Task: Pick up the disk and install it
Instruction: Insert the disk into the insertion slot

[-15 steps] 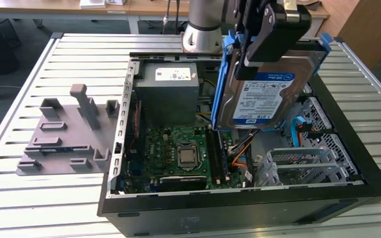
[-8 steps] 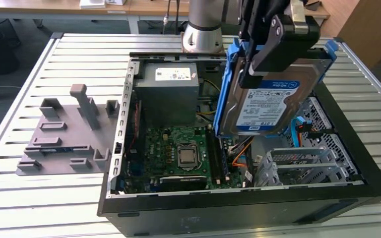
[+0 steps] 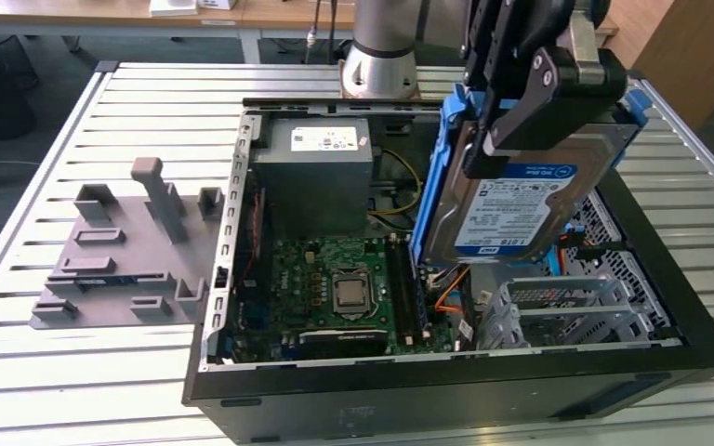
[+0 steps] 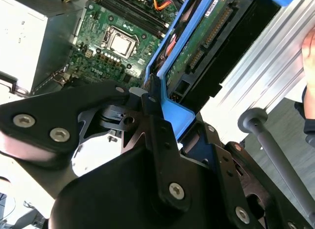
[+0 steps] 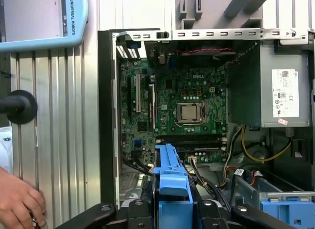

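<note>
Your claw (image 3: 521, 125) sits closest to the lens, at the upper right of the exterior view, its black fingers (image 3: 537, 88) clamped on the top end of the disk (image 3: 506, 209). You have the disk hanging nearly upright, label toward the camera, with its blue carrier (image 3: 435, 186) running down the edge on the exterior view's left. It hangs over the open computer case (image 3: 431, 400), which fills the middle of the frame on the slatted table (image 3: 72, 390). Inside the case, the power supply (image 3: 313, 172) lies above centre, the motherboard (image 3: 332, 283) below it, and the metal drive cage (image 3: 568, 311) at lower right, under the disk. A grey fixture (image 3: 122, 251) stands on the table at the exterior view's left, right beside the case.

In the second wrist view you see the claw's linkages up close, gripping the carrier, with the disk's green circuit-board face showing. A person's hand (image 4: 309, 56) appears beyond the table edge.

In the first wrist view the carrier juts out from between the claw's fingers above the case interior, and the person's hand lies over the table beside the case.
</note>
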Controlling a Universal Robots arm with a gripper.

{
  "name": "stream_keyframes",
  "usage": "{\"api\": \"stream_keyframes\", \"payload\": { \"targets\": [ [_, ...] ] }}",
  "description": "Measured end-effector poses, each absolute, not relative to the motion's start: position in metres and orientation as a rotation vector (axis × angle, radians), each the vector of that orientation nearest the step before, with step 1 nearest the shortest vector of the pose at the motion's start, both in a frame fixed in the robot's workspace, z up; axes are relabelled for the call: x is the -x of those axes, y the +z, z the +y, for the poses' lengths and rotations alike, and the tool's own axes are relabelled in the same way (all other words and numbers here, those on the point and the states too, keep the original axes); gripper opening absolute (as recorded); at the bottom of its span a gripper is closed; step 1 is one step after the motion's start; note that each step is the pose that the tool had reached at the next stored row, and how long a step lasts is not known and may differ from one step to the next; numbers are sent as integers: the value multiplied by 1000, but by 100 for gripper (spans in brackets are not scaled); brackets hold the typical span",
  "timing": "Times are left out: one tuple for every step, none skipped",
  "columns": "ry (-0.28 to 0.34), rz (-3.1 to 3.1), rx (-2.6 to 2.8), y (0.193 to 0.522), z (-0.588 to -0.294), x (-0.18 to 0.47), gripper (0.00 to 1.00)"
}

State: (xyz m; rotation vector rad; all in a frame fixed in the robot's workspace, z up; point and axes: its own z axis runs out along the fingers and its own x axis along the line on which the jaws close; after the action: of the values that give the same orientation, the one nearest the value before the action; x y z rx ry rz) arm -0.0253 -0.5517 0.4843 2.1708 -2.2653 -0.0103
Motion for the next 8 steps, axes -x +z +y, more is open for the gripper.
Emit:
{"api": "stream_keyframes", "payload": {
  "targets": [
    [-10,-2265,-2171,484,-552,25,36],
    [-10,-2265,-2170,484,-552,24,36],
    [-10,-2265,-2170,484,-552,24,36],
    [-10,-2265,-2170,484,-552,24,36],
    [-10,-2265,-2170,484,-552,24,36],
    [-10,-2265,-2170,484,-552,24,36],
    [-10,-2265,-2170,484,-552,24,36],
    [-10,-2265,-2170,484,-552,24,36]
  ]
}}
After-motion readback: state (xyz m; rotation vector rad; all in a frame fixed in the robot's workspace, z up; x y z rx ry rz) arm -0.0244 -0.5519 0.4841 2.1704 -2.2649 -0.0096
